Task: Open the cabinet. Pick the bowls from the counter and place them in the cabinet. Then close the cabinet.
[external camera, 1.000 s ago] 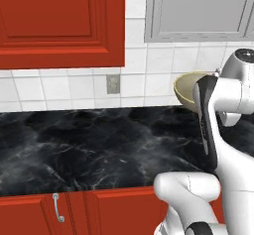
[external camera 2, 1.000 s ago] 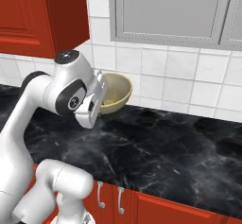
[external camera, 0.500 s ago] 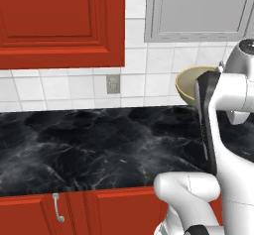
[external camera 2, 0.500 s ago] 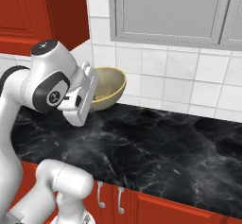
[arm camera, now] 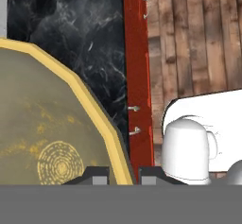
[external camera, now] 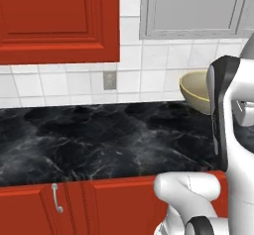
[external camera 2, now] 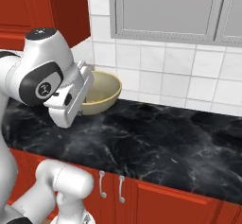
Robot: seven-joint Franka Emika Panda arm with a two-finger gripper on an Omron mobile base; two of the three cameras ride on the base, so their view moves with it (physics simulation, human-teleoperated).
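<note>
Left base view: the pale beige-yellow bowl (external camera: 197,92) is up off the counter (external camera: 99,140), tipped on its side at the right with its opening facing left, partly hidden behind the arm's dark-trimmed link. The red cabinet (external camera: 59,21) hangs at upper left, its door shut, and the grey-doored wall cabinet (external camera: 196,8) sits above the bowl. A wall outlet (external camera: 110,80) shows on the tiles, and a short silver handle (external camera: 56,198) on the lower red door at near left.

Right base view: the bowl (external camera 2: 100,93) sits just beyond the white hand, tilted, its rim turned toward the camera, above the far left stretch of the counter (external camera 2: 165,138). The gripper (external camera 2: 81,91) meets the bowl's near rim, though the hand's body hides the contact. The red cabinet (external camera 2: 47,10) is at upper left.

Hand view: the bowl's yellow rim (arm camera: 101,124) runs down right between the two dark fingertips (arm camera: 97,175) — jaws narrow, pinching the bowl's wall. The counter (arm camera: 94,38) lies beyond, then the red cabinet fronts (arm camera: 134,76) and a wooden floor (arm camera: 198,38).
</note>
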